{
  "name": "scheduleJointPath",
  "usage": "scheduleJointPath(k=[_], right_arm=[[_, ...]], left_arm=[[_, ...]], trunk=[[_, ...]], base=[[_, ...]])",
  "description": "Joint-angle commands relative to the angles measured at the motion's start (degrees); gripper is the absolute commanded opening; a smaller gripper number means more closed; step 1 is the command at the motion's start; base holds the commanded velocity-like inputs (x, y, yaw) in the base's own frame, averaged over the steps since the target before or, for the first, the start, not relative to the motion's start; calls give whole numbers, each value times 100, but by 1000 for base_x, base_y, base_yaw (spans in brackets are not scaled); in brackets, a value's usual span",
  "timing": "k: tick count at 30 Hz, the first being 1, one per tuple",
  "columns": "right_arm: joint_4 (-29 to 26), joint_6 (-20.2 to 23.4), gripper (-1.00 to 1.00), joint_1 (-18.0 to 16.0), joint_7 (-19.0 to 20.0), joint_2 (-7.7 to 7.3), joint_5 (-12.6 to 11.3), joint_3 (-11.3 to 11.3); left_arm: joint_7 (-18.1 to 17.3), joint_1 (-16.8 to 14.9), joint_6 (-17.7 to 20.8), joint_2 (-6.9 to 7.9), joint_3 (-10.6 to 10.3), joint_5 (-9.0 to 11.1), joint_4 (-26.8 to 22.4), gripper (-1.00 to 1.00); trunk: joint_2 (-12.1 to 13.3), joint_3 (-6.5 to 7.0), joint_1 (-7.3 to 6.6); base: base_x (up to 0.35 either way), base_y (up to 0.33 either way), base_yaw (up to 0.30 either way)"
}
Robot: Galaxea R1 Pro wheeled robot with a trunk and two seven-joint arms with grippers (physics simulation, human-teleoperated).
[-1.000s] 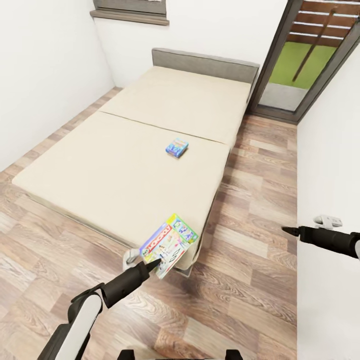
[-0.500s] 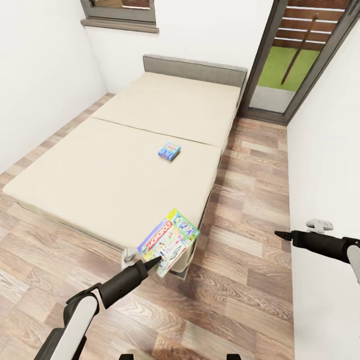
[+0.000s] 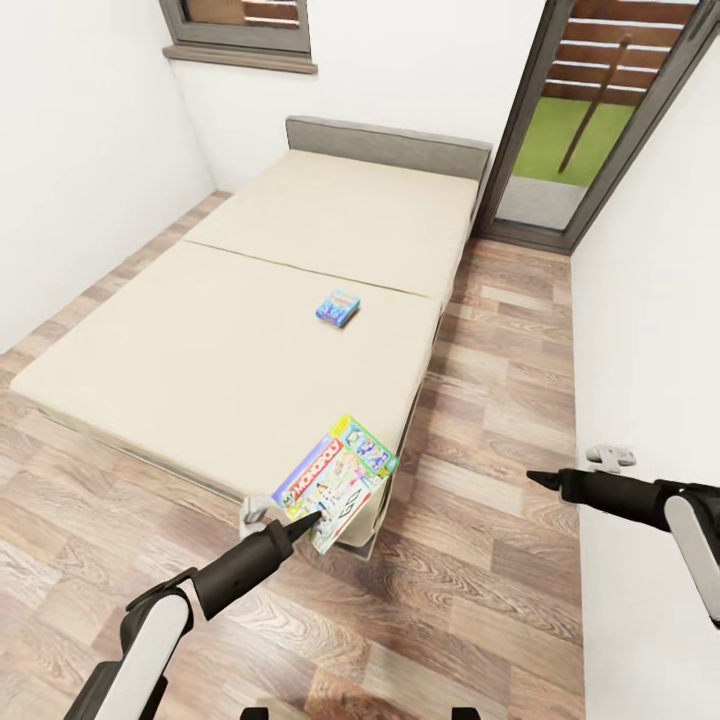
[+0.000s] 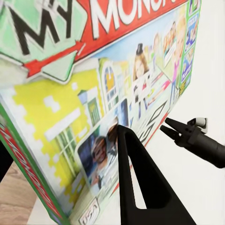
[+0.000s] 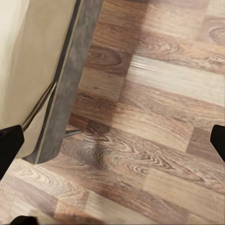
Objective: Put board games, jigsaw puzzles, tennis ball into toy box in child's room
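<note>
1. Left gripper [image 3: 300,522] was clamped on the Monopoly board game [image 3: 338,483], holding it tilted at the near right corner of the bed [image 3: 200,350]. In the left wrist view one finger [image 4: 136,173] lay across the box's printed face [image 4: 93,93]; the other was hidden behind it.
2. Second board game [image 3: 338,307], small and blue, lay flat on the mattress towards the bed's right side, well apart from the held box.
3. Right gripper [image 3: 545,480] hung over the wood floor [image 3: 480,560] to the right of the bed, beside the white wall [image 3: 650,300]. Its fingertips sat at opposite edges of the right wrist view, so it was spread wide with nothing in it.
4. Right wrist view showed the bed's grey frame edge [image 5: 70,84] and floor planks [image 5: 154,117].
5. Far end: grey headboard [image 3: 385,145], window [image 3: 240,25] at far left, glass door [image 3: 590,110] at far right.
</note>
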Motion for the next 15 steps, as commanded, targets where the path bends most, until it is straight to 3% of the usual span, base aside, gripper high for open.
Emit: scheduleJointPath(k=[1, 6, 15], right_arm=[[-6, 22, 100, 4, 59, 53, 54, -16], [-48, 22, 100, 27, 56, 214, 57, 8], [-114, 22, 100, 34, 55, 249, 61, 24]], left_arm=[[-5, 5, 23, 6, -4, 11, -10, -100], [-31, 128, 74, 16, 5, 15, -35, -100], [-187, 374, 122, 39, 118, 16, -42, -100]], trunk=[[40, 16, -23], [240, 116, -132], [601, 338, -330]], base=[[0, 0, -1], [0, 0, -42], [0, 0, -129]])
